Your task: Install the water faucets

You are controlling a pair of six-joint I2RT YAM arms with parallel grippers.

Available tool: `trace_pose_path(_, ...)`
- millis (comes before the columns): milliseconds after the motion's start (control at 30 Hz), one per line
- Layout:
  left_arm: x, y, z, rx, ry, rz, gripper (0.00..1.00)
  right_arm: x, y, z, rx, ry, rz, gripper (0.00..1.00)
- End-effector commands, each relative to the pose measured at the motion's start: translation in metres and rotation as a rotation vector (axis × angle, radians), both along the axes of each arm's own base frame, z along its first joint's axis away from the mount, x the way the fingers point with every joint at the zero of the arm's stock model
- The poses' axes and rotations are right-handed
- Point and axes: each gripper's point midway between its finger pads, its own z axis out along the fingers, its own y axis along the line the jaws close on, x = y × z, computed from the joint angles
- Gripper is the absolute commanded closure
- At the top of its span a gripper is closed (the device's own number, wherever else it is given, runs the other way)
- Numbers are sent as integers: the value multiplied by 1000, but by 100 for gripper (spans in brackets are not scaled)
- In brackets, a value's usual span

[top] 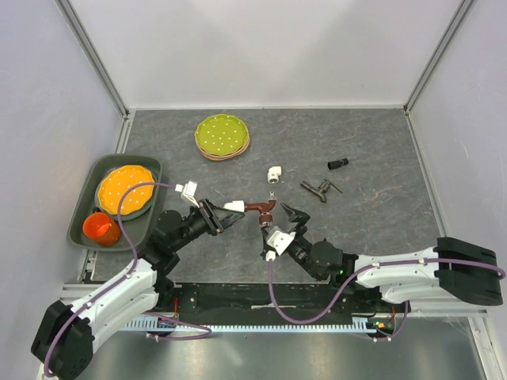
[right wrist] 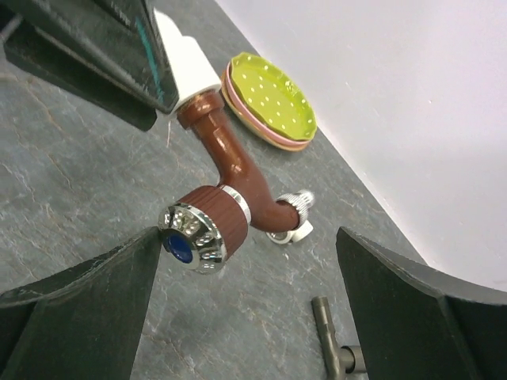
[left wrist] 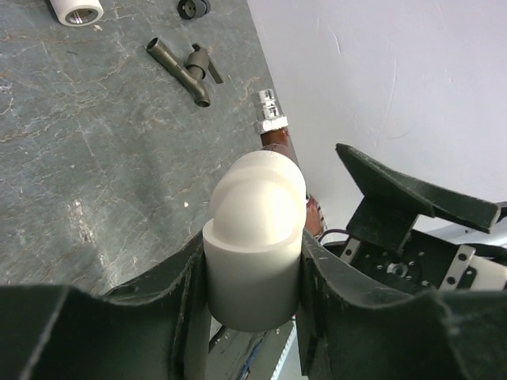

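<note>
From the top external view, the left gripper [top: 224, 215] holds a white elbow fitting [top: 234, 207] above the table [top: 372, 142], near its middle. The reddish-brown faucet [top: 261, 210] juts from the fitting toward the right gripper [top: 279, 218], whose two fingers are spread wide on either side of the faucet's free end. The dark grey faucet [top: 319, 188] lies on the table beyond them, between a second white elbow fitting [top: 274, 173] and a short black cylinder [top: 338, 164]. A stack of green plates [top: 223, 136] sits farther back. A tray [top: 152, 168] at the left carries an orange plate [top: 125, 188] and an orange cup [top: 101, 228].

In the left wrist view, the left fingers [left wrist: 142, 317] press against both sides of the fitting's round barrel and grip it firmly. The brown faucet's body and chrome spout tip show just past the fitting's curved top. One black finger of the other arm stands to the right.

In the right wrist view, the right fingers [right wrist: 79, 293] are fully apart and close on nothing. The faucet's ribbed handle, with its chrome cap and blue dot, hangs between them, nearer the left-hand finger. Whether it touches that finger cannot be told.
</note>
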Motion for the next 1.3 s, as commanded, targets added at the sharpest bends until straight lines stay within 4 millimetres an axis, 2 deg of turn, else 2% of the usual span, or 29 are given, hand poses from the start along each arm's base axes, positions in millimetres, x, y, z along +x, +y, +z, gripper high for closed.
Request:
trace_pose_path(0,0,-3,30,8,-137,-36,98,-5,6,57,194,-4,36,2)
trace_pose_path(167,-2,-2,33,56,-219,-52,98,-4,7,67,230,42,56,2)
trace_pose_path(233,-7,-2,41,56,-268,-68,98,6,1,68,249,60,31,2)
trace_pose_path(333,-16,-1,54,36,-335,-93,98,18,-3,57,235,110,6,2)
trace_pose_path(433,-15,2,57,28,-337,-69,98,23,-6,54,252,138,-3,2)
trace_pose_path(533,-8,6,49,51,-283,-27,98,13,-4,64,281,149,62,2)
trace_pose_path(567,-5,6,44,62,-258,-18,98,7,-7,76,308,137,92,2)
trace_pose_path(633,-1,6,37,64,-211,-7,98,-5,-5,83,303,130,170,2)
trace_pose_path(667,0,5,36,56,-203,-3,98,-12,-9,96,331,111,207,2)
trace_pose_path(800,3,0,29,31,-149,-13,98,-39,-6,105,304,91,363,2)
trace_pose_path(867,3,-2,32,6,-138,-19,98,-46,-1,92,241,104,404,2)
trace_pose_path(900,3,-3,32,-4,-124,-23,98,-45,3,80,194,116,408,2)
trace_pose_path(1100,-3,-8,45,-47,-131,-60,98,-33,21,30,8,184,357,2)
trace_pose_path(1267,-7,-9,50,-52,-142,-78,98,-21,23,14,-65,160,272,2)
